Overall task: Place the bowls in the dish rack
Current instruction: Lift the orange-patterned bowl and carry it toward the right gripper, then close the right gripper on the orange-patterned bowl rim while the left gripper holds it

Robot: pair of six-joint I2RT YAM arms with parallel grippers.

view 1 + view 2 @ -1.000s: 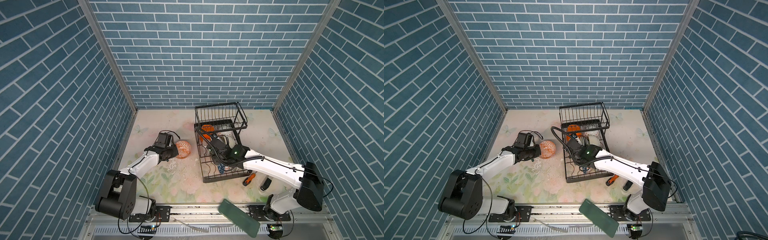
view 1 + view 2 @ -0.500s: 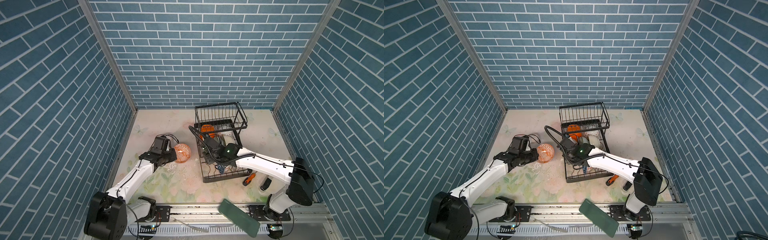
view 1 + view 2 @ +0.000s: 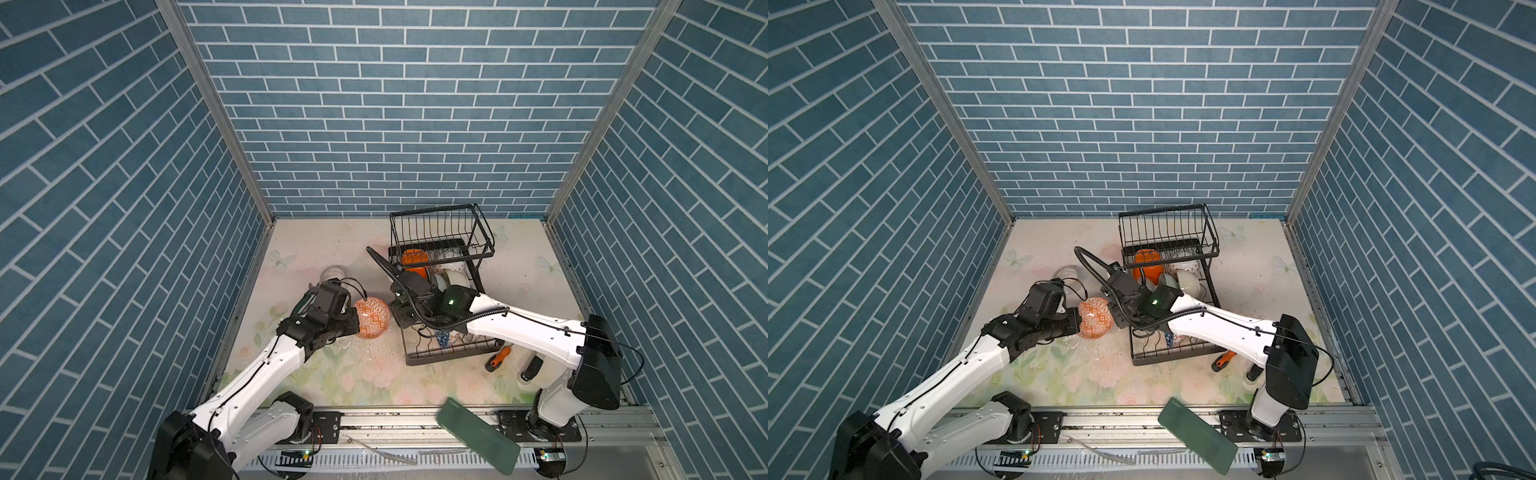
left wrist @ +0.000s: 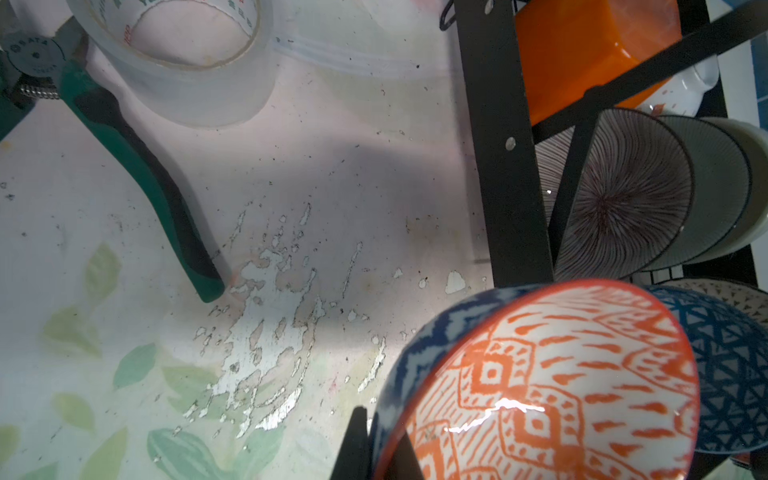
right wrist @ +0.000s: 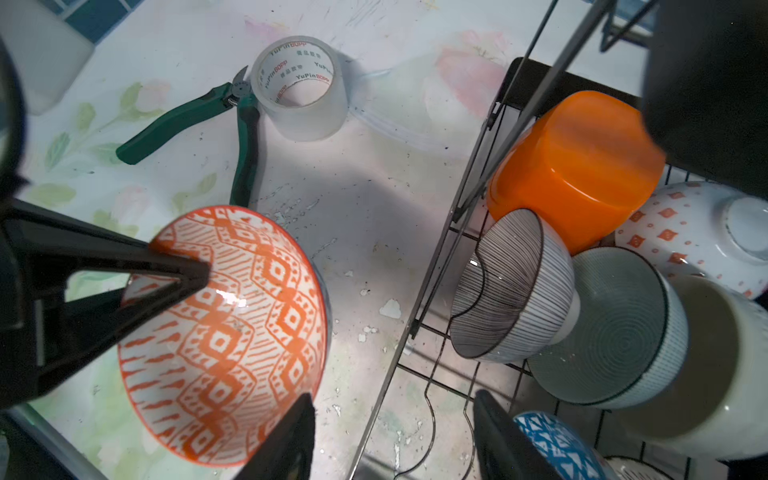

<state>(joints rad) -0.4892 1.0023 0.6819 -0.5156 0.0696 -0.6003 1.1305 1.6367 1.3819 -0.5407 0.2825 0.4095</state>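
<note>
Left gripper (image 4: 380, 444) pinches the patterned bowl (image 4: 540, 386) by its rim. Right gripper (image 5: 392, 436) stands apart, seemingly empty; both top views hide its jaws.

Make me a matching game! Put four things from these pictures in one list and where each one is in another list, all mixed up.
Things:
1. orange-and-white patterned ceramic bowl
2. orange rounded-square plastic bowl
3. clear tape roll
4. orange-handled screwdriver

Places:
A. on the table, beside the green pliers
B. held by the left gripper
C. inside the black wire dish rack
D. on the table by the rack's front right corner

Pairs: 1-B, 2-C, 3-A, 4-D
</note>
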